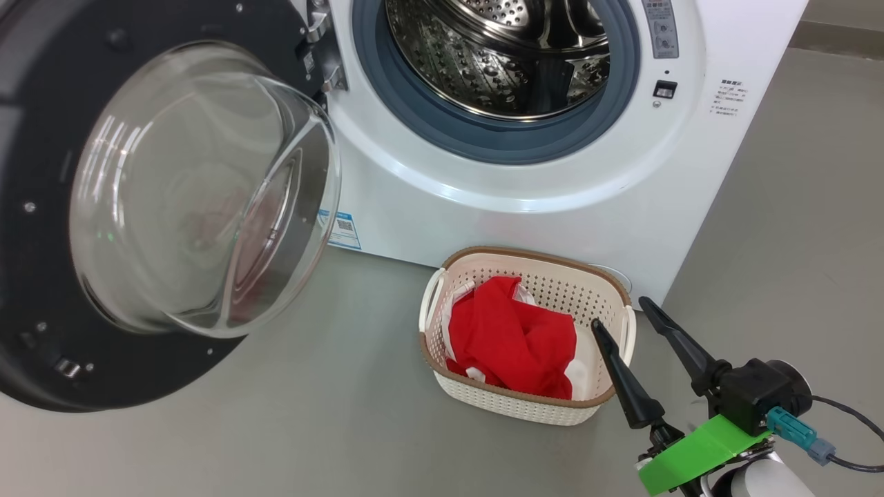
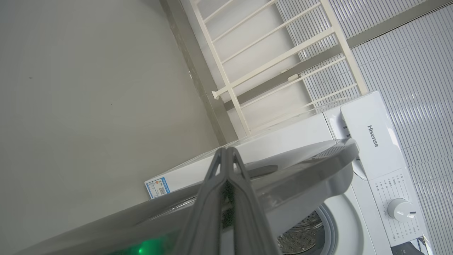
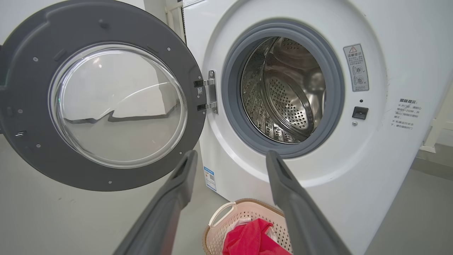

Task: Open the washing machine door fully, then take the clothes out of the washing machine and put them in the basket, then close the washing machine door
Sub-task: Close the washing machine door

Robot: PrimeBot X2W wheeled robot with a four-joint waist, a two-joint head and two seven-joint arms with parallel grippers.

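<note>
As the drum (image 1: 497, 62) shows nothing but bare steel, I judge the unloading done. Entries follow.

- Door (image 1: 41, 331): swung wide on its hinge, at 9 o'clock from the drum mouth, with its glass bowl bulging toward the room. Opening step: done.
- Clothes (image 1: 511, 338): a red heap with white trim, lying inside the basket. None that I can see hangs over the rim. Transfer step: done, as far as the visible part of the drum tells.
- Basket (image 1: 525, 404): on the floor just beside the machine (image 1: 552, 214) front, at 6 o'clock below the drum mouth.
- Left to do: closing the door, by my reckoning.
- Right pincer (image 1: 621, 313): at 4 o'clock from the basket. Its fingers are spread wide with nothing between them. Seen along its own fingers (image 3: 184, 177), it points at the machine front with the basket below, and it looks clear of both.
- Left pincer (image 2: 226, 150): fingers pressed tight together, holding nothing. It lies close along the door's outer face near the edge, but I cannot tell whether it touches. I would guess it is placed there for a push to shut the door.
</note>
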